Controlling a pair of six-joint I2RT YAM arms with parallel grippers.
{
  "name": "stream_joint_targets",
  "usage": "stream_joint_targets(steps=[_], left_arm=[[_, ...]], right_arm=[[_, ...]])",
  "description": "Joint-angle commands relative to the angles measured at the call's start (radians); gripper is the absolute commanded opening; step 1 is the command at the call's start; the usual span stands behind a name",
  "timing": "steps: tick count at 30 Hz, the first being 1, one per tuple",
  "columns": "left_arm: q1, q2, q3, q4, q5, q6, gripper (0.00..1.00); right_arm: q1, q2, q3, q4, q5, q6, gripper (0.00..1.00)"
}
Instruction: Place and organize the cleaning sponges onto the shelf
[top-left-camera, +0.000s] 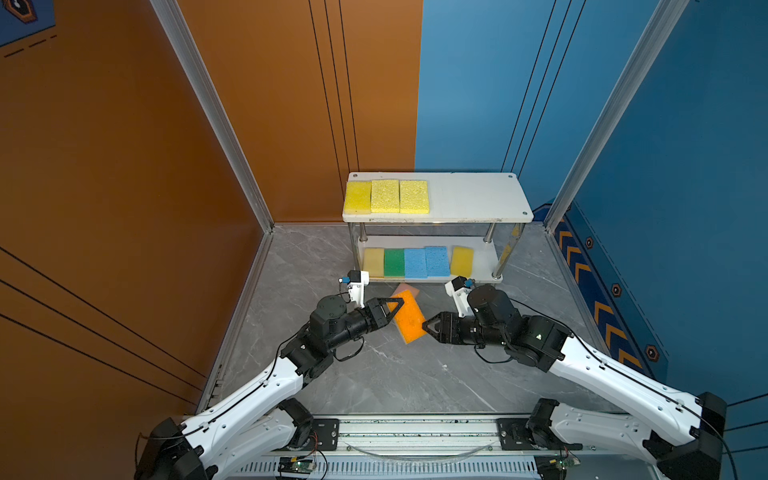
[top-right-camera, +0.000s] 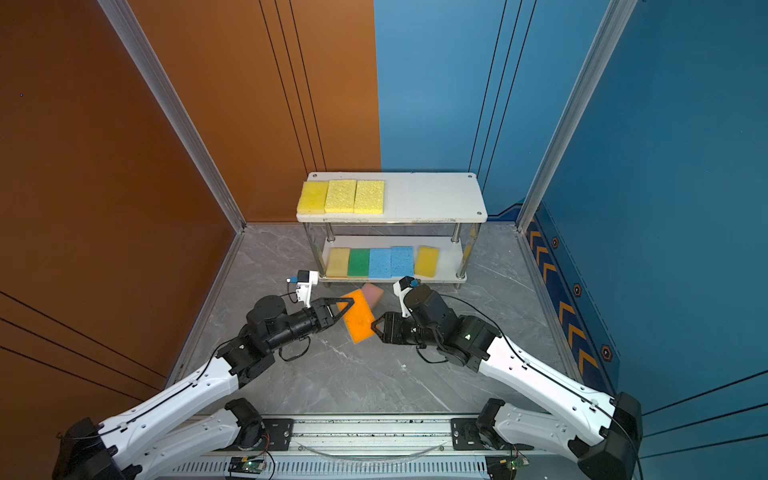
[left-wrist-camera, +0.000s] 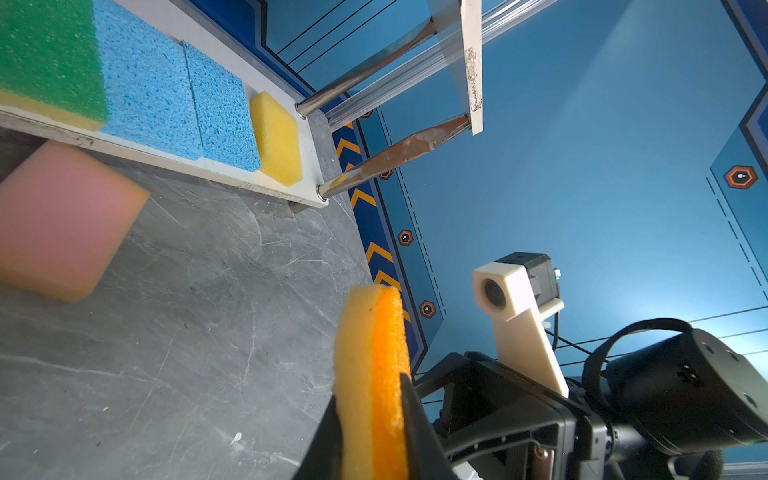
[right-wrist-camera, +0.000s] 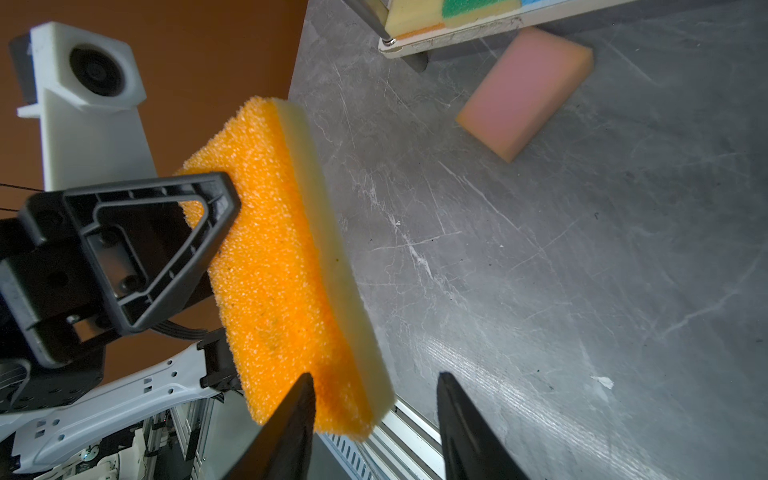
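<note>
In a top view the left gripper pinches the orange sponge in its jaws, off the tabletop before the shelf — 8 sponges on it. Left wrist: a pink sponge lies beside the shelf. Right wrist: the right gripper — jaws spread — straddles the orange sponge's corner.

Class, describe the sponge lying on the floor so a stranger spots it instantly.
Find the white two-tier shelf at the back. On the grey floor just before its lower board lies the sponge: the only pink one, neither shelved nor held.
</note>
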Motion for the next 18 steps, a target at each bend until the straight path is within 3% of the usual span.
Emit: stream_joint_targets(steps=[1, 11, 18], left_arm=[[0.007, -0.008, -0.006, 0.021, -0.005, -0.001, 0.19], [0.009, -0.015, -0.012, 0.022, -0.004, -0.003, 0.19], [0.013, -0.021, -0.013, 0.021, -0.001, -0.005, 0.19]], right_arm=[[0.013, 0.006, 0.007, 0.03, 0.014, 0.005, 0.46], [0.034, 0.036, 0.034, 0.031, 0.007, -0.007, 0.34], [0.041, 0.04, 0.037, 0.029, 0.011, -0.01, 0.18]])
